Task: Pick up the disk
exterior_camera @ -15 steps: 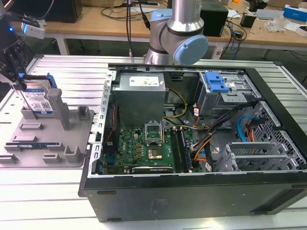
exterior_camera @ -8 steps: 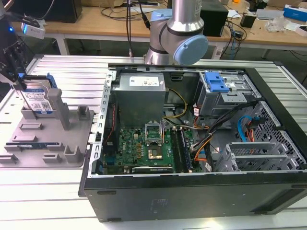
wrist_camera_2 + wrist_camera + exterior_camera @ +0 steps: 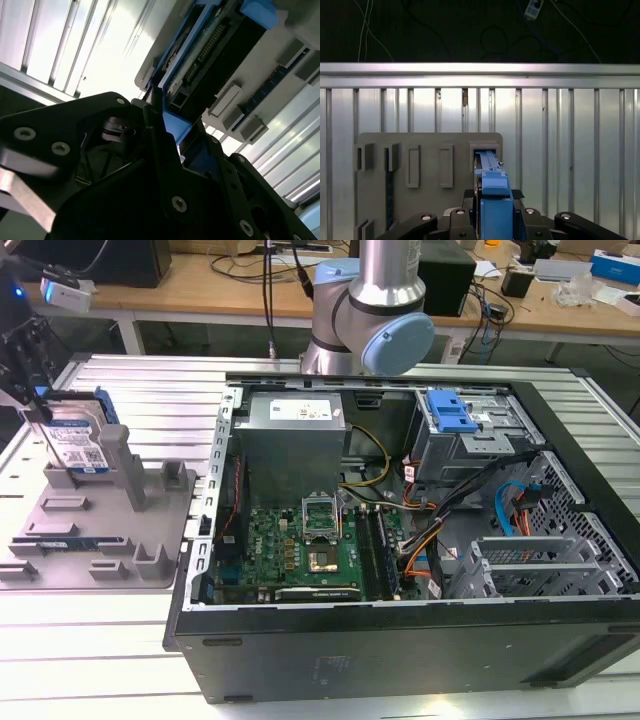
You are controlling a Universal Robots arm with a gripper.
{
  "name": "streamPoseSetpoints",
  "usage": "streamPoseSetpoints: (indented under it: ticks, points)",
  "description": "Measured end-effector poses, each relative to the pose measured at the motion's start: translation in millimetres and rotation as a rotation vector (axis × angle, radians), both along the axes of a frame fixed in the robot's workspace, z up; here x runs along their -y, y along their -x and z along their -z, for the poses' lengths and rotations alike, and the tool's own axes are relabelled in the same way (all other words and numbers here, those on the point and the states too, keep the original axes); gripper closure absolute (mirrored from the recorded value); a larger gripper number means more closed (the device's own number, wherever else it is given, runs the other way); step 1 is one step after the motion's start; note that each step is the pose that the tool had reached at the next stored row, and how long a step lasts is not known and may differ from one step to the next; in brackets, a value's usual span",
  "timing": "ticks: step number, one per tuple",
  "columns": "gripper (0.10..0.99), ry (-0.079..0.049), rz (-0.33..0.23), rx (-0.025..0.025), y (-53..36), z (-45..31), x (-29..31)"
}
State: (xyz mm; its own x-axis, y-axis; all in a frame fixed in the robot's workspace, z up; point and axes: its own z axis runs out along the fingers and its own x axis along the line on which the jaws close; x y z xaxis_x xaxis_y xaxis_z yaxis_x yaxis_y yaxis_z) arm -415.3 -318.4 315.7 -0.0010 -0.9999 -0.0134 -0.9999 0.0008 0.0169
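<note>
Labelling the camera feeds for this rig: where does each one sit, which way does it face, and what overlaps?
Exterior view: off the arm, raised, looking down across the open computer case and grey fixture; arm base behind the case, end effector by the disk.
First wrist view: on the arm, looking along the end effector down at the fixture and slatted table.
Second wrist view: close beside the end effector, facing the disk.
Shared: disk and fixture.
</note>
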Motion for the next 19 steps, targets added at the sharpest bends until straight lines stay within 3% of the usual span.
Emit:
streamPoseSetpoints:
  ticks: [5,8,19]
  points:
    - [0.722,0.0,0.0,0.0001,0.0,-22.5,0.0]
    - [0.722,0.0,0.0,0.0001,0.0,-44.9,0.0]
    - [0.722,0.0,0.0,0.0001,0.0,-100.9,0.0]
